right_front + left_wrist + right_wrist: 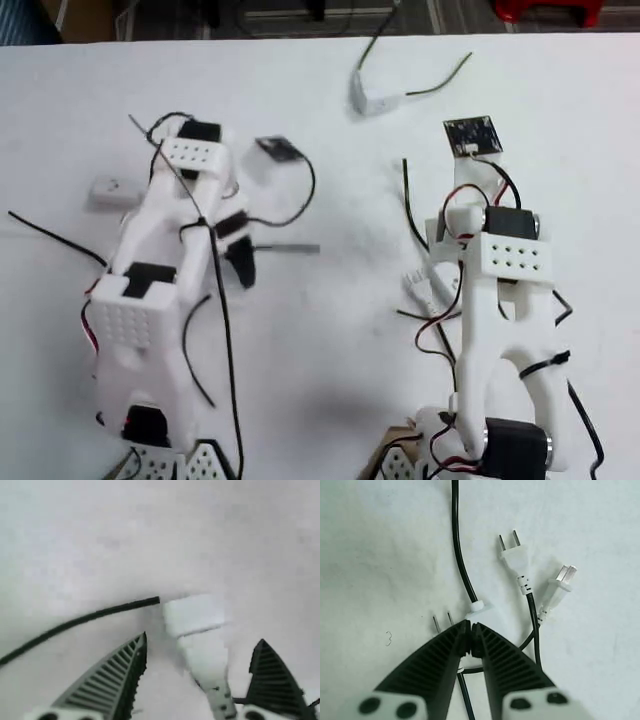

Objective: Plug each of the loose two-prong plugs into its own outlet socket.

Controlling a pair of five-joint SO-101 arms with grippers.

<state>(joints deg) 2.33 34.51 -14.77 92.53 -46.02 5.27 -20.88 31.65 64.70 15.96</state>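
Left hand [203, 638] I see spread apart, a white plug [200, 652] between its fingers; right hand [470, 625] pressed together, tips over a black-corded plug [481, 608] on the surface [375, 555].

Bright, even light from overhead washes the table [330, 110] nearly white in the high view. Soft grey shadows lie close beside the left arm [150, 290] and pool toward the near edge. In the left wrist view the table looks dimmer and greyer, with a faint shadow beside the white plug [205, 655]. In the right wrist view the cord [457, 550] and plugs [515, 557] cast thin, soft shadows.
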